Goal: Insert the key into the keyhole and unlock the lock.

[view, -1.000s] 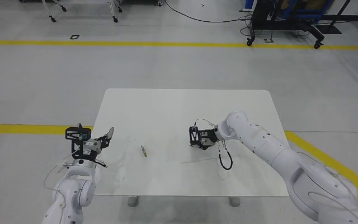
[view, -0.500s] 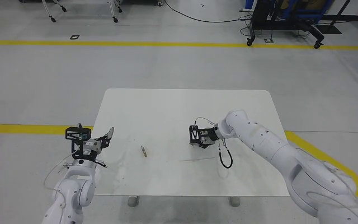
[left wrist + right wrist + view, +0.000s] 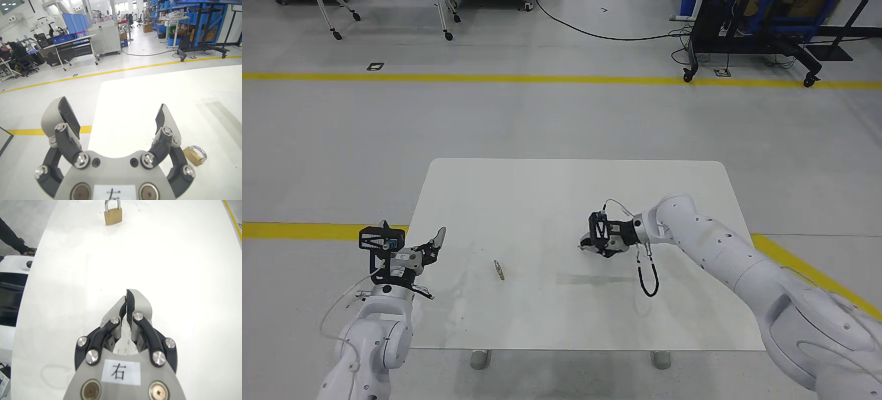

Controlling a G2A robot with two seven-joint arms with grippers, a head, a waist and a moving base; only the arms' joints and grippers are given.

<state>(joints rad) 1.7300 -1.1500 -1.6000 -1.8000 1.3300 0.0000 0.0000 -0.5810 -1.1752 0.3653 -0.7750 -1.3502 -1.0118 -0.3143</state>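
1. So, the lock (image 3: 499, 269) stands upright on the white table (image 3: 542, 195), in the front left part, between the two grippers and nearer the left one.
2. Brass body, silver shackle. The right wrist view shows the shackle seated in the body, pointing up.
3. The left gripper (image 3: 115, 117) is spread wide with nothing between its ribbed pads (image 3: 68, 115). It sits at the table's left edge, part over the floor and part over the tabletop.
4. From the left wrist view the lock (image 3: 194, 155) is just beside that gripper's base, off to one side and not between the fingers.
5. The right gripper is near the middle of the table, well apart from the lock (image 3: 113, 216) and pointing roughly straight at it.
6. Its fingers are pressed together, tips touching. I cannot tell whether something thin is pinched between them; any key there is too small or hidden.
7. No contact between either gripper and the lock.
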